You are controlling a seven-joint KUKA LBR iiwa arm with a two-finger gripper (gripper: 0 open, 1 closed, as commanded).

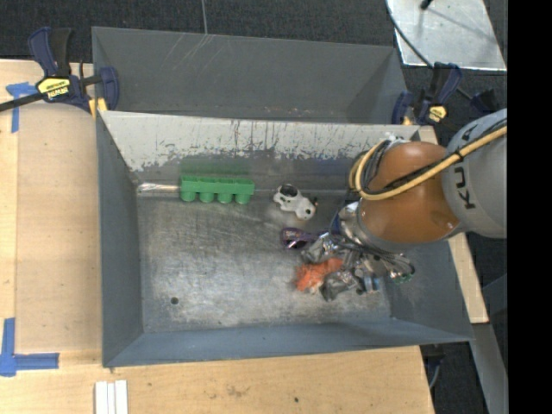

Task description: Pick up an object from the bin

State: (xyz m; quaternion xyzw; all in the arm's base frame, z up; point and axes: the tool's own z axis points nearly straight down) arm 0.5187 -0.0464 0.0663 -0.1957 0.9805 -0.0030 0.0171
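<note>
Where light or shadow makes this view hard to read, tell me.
Camera view: the back wall of the bin is lit pale, nearly washed out; the floor has a dull, mottled sheen; the green ridged block is evenly lit and easy to read; the heap of small things lies dim beneath the orange wrist cover, which carries a soft highlight.

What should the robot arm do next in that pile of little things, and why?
Probably a small lift straight up, to see whether anything comes with it. The gripper is low in the heap at the right side of the bin, close beside an orange thing and a purple thing. The arm's orange cover hides whether it has caught one.
</note>
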